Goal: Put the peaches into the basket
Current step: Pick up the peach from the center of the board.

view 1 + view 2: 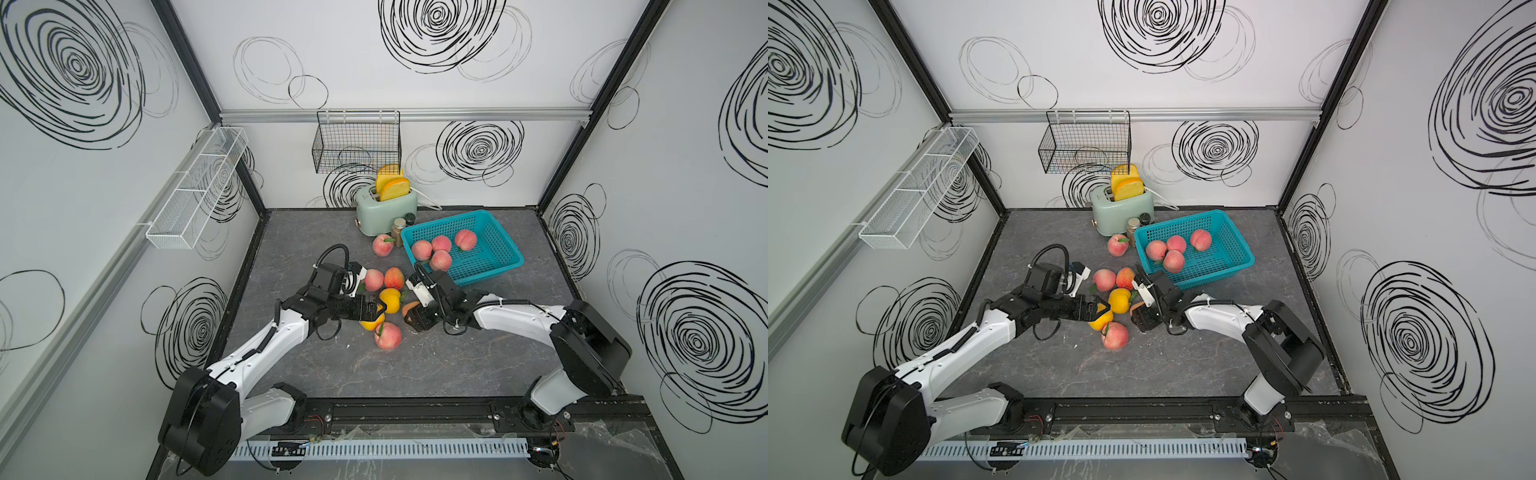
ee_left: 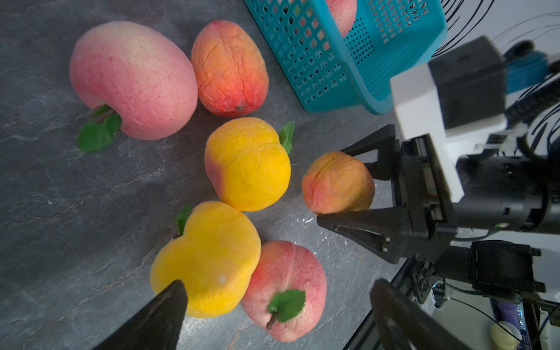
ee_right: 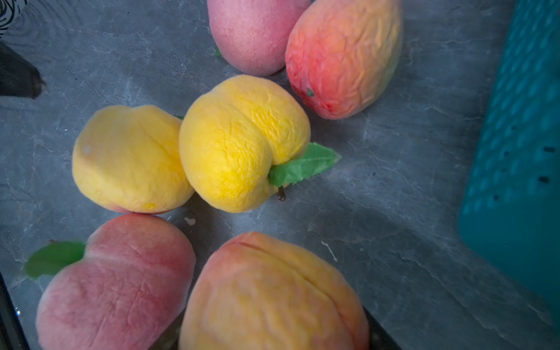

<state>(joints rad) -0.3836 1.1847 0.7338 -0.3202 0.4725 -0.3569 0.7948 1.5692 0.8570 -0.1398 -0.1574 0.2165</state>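
The teal basket (image 1: 494,266) stands at the back right with several pink peaches (image 1: 440,243) inside. More peaches lie on the grey table in front of it. My right gripper (image 2: 330,186) is shut on an orange-red peach (image 3: 272,294), with a black finger on each side of it, low by the basket's near corner. My left gripper (image 2: 278,291) hangs open over a yellow peach (image 2: 209,260) and a pink leafed peach (image 2: 288,272), touching neither. Between the two grippers lies another yellow peach (image 1: 390,300). Beyond it sit a pink peach (image 1: 373,279) and an orange-red peach (image 1: 394,277).
One pink peach (image 1: 382,245) lies by the mint toaster (image 1: 386,208), which holds bread slices, with two small jars (image 1: 399,227) beside it. A black wire basket (image 1: 357,143) hangs on the back wall. A white mesh rack (image 1: 195,195) hangs on the left wall.
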